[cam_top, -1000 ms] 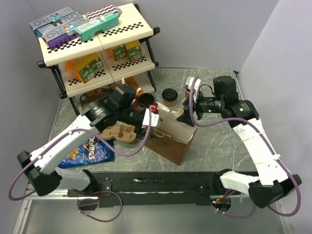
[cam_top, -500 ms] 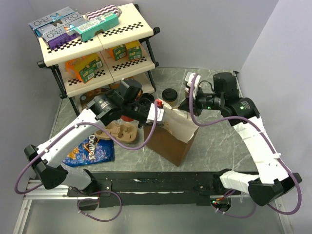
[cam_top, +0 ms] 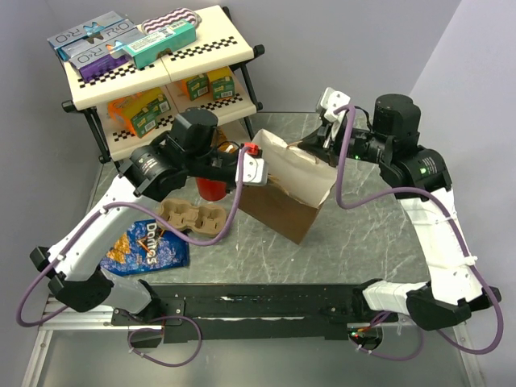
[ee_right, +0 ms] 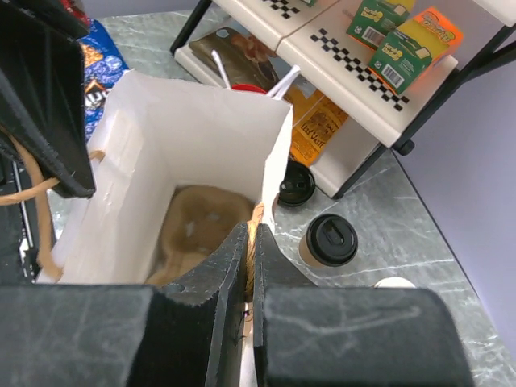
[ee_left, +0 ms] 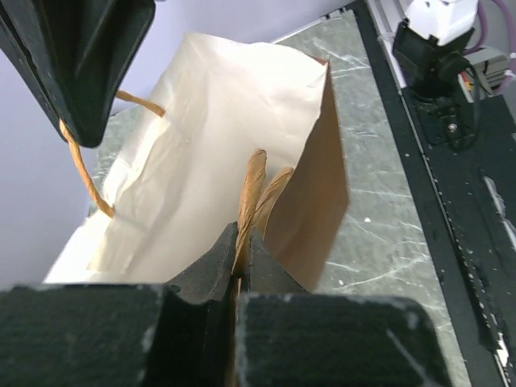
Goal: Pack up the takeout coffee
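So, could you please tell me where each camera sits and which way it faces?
Top external: above, behind the bases, looking down on the table; both arms show.
Left wrist: looks into the paper bag; left gripper pinches its handle.
Right wrist: looks at bag and takeout coffee; right gripper pinches the other handle.
Shared: the bag's inside.

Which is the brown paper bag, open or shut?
Open: left tool and right tool each pinch a handle; both wrist views look down into the spread bag.
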Robot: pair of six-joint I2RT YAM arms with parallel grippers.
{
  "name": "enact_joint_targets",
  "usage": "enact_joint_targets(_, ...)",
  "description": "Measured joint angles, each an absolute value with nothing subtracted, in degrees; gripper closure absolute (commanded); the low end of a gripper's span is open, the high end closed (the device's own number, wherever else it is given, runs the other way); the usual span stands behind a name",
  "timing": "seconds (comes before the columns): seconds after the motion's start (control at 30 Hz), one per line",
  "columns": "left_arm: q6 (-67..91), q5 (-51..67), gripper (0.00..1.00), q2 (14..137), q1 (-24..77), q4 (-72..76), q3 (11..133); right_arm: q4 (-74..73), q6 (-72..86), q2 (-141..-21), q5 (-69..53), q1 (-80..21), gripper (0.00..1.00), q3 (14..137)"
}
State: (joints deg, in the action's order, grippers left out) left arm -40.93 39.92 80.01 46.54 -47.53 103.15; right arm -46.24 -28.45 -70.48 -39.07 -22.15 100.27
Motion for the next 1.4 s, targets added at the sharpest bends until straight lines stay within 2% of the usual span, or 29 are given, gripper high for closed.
enact_joint_targets(0.7, -40.9, 38.0, 0.97, 81.8, 46.2, -47.5, 101.9, -46.0, -29.0, -72.2, -38.5, -22.2, 0.93, 99.0)
enact_joint_targets(0.73, -40.9, 38.0, 0.91, 81.9, 46.1, -47.5, 101.8, -46.0, -29.0, -72.2, -38.5, -22.2, 0.92, 98.8)
enact_joint_targets(0.77, -40.9, 38.0, 0.76, 81.9, 45.9, -47.4, 101.5, -45.8, -29.0, -72.2, -38.4, -22.2, 0.83, 98.4)
enact_joint_targets(0.8, -40.8, 37.8, 0.38, 82.0, 45.8, -47.4, 101.3, -45.8, -29.1, -72.2, -38.3, -22.2, 0.69, 98.0)
enact_joint_targets(0.83, -40.6, 37.5, 0.27, 82.0, 45.7, -46.8, 100.7, -45.4, -29.1, -72.1, -38.1, -22.2, 0.54, 97.1)
enact_joint_targets(0.87, -39.4, 36.7, 0.2, 81.8, 45.5, -45.0, 99.2, -44.8, -29.1, -71.9, -37.7, -22.2, 0.32, 95.7)
enact_joint_targets(0.9, -38.7, 36.1, 0.01, 81.8, 45.4, -44.2, 98.3, -44.2, -28.9, -71.7, -37.2, -22.2, 0.23, 94.2)
enact_joint_targets(0.93, -37.3, 35.6, 0.01, 81.7, 45.1, -42.0, 96.4, -43.3, -29.3, -71.5, -36.0, -22.2, 0.07, 92.0)
enact_joint_targets(0.97, -35.5, 34.9, 0.01, 81.7, 44.6, -40.0, 94.2, -43.2, -28.8, -71.5, -35.2, -22.1, 0.0, 90.7)
enact_joint_targets(1.17, -27.5, 34.7, 0.0, 83.6, 38.9, -36.6, 91.8, -43.6, -27.1, -71.9, -32.4, -20.6, 0.0, 90.0)
enact_joint_targets(1.4, -25.6, 34.2, 0.01, 76.7, 37.6, -34.0, 91.5, -42.5, -27.0, -65.5, -30.9, -20.4, 0.0, 89.3)
